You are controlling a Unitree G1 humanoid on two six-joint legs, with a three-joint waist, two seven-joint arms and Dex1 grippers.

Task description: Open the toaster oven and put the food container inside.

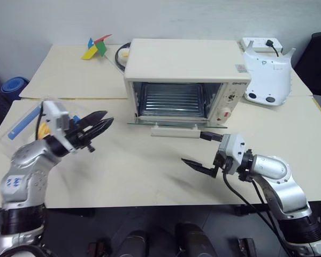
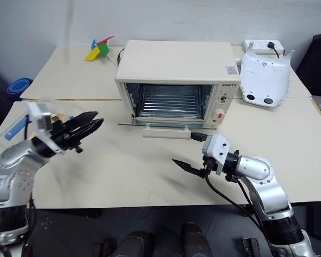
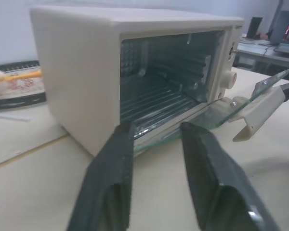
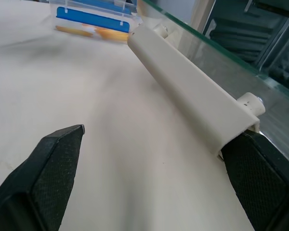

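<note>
Left pincer (image 1: 99, 126), left of centre in the left eye view: black fingers nearly together with a narrow gap, nothing between them, tips aimed toward the toaster oven (image 1: 184, 80). In the left wrist view its fingers (image 3: 108, 185) frame the oven's open cavity and wire rack.

Right pincer (image 1: 202, 151), lower right of centre: fingers spread wide, empty, one tip just beside the right end of the oven's white bar handle (image 1: 174, 130), the other lower over bare desk (image 1: 144, 171). The right wrist view shows one finger (image 4: 260, 175) close against the end of the handle; whether they touch cannot be told.

Toaster oven, upper centre: cream-white, its glass door (image 1: 176, 122) folded partly down, still tilted up, interior open, knobs and a red button (image 1: 225, 112) on its right panel.

Food container (image 1: 27, 122), far left edge of the desk, behind the left arm: clear box with a blue clip and yellow-orange food, well apart from the oven.

White rounded appliance (image 1: 266, 75), upper right, beside the oven.
</note>
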